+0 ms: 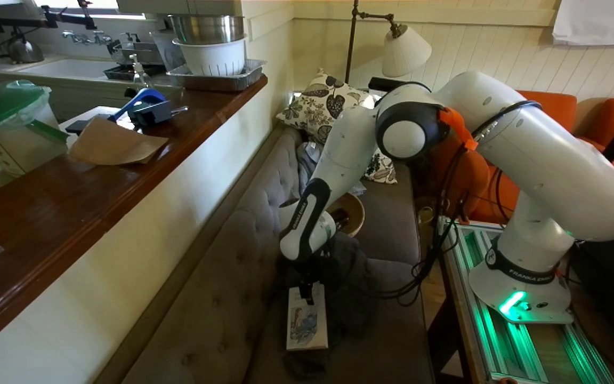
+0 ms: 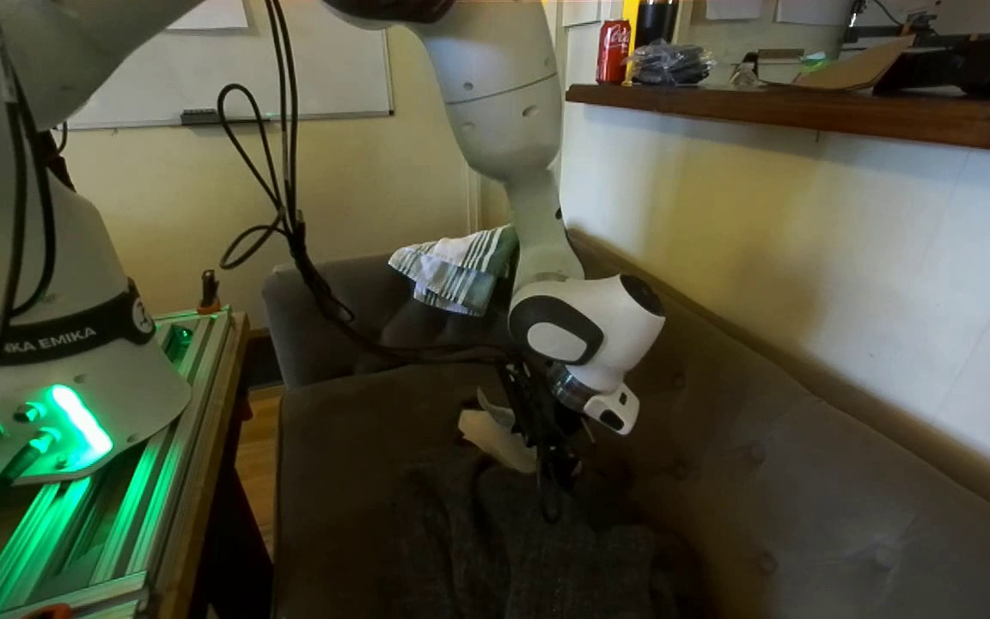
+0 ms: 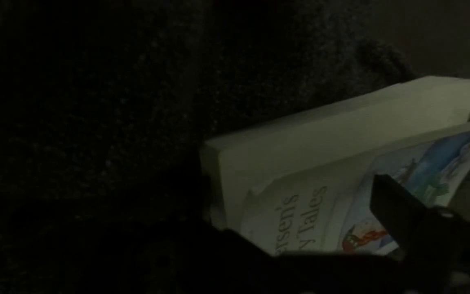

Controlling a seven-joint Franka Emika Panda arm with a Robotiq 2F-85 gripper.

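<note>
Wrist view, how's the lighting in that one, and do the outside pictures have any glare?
Wrist view: very dark, the fingers almost black, the book dim though its lettering is partly readable; both exterior views: brighter, with green glare from the base light, its glow tinting the metal rails.

In an exterior view, a pale book (image 1: pixel 307 325) lies picture side up on the grey sofa (image 1: pixel 387 346), well below the long edge of the counter (image 1: pixel 99 208), short of its far corner. The cover (image 3: pixel 316 208) bears "ersen's", "y Tales" and a coloured picture (image 3: pixel 431 179); it seems curled at one end, though the wrist view is dim.
</note>
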